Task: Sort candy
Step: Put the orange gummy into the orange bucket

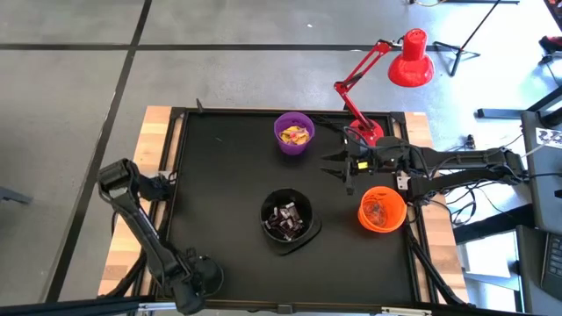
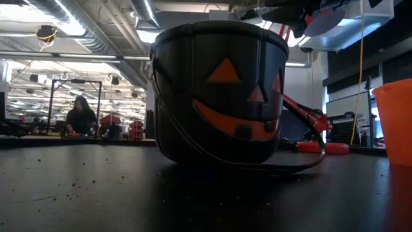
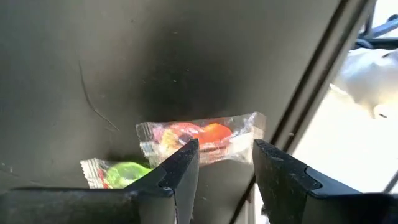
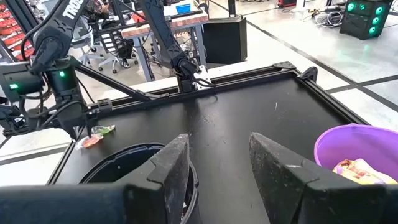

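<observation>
My left gripper [image 3: 225, 163] is open at the table's left edge [image 1: 163, 184]. It stands just over a clear-wrapped red and orange candy [image 3: 200, 138] lying on the black mat. A green wrapped candy [image 3: 118, 173] lies beside it. Both pieces show far off in the right wrist view [image 4: 96, 137]. My right gripper [image 1: 338, 166] is open and held in the air between the purple bowl [image 1: 294, 133] of yellow candy and the orange bowl [image 1: 383, 210]. The black pumpkin bucket [image 1: 287, 217] holds dark candy.
A red desk lamp [image 1: 386, 70] stands at the table's far right corner, behind my right arm. The raised frame edge [image 3: 311, 106] runs close beside the two candies. Bare mat lies between the bucket and the left edge. A person [image 2: 80, 116] sits far back in the room.
</observation>
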You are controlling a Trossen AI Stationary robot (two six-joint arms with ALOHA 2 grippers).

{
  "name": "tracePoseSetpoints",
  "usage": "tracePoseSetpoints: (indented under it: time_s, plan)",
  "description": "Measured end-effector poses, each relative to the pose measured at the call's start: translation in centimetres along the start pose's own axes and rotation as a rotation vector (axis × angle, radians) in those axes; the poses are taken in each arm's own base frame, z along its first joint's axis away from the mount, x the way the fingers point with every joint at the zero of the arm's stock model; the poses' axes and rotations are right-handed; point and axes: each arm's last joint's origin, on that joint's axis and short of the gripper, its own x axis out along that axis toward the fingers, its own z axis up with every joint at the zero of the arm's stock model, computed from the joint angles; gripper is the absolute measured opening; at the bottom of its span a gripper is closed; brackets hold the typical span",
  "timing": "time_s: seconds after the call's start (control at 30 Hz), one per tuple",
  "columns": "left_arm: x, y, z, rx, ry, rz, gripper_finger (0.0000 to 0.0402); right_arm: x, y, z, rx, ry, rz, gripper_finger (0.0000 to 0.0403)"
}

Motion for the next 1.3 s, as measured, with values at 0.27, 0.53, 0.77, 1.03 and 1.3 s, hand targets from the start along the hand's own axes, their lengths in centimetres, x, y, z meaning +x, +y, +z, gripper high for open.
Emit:
tracePoseSetpoints:
  time_s: [0.27, 0.53, 0.77, 1.03, 1.3]
  plan:
    - [1.4, 0.6, -0.1, 0.079, 0.023, 0.096, 0.0143, 0.0, 0.0, 0.0, 0.0, 0.001, 0.0, 0.0166]
    - [1.3, 1.8, 0.4, 0.099, 0.042, 0.214, 0.0103, 0.0, 0.0, 0.0, 0.0, 0.001, 0.0, 0.0166]
    - [1.1, 2.5, 2.0, 0.134, 0.051, 0.249, 0.0007, 0.0, 0.0, 0.0, 0.0, 0.001, 0.0, 0.0166]
    - [1.0, 3.3, 4.6, 0.167, -0.012, 0.279, 0.0, 0.0, 0.0, -0.1, -0.001, 0.007, -0.001, 0.0166]
    - [0.0, 3.7, 3.9, -0.025, -0.019, 0.309, 0.0, 0.0, -0.1, -0.3, -0.002, 0.035, -0.006, 0.0166]
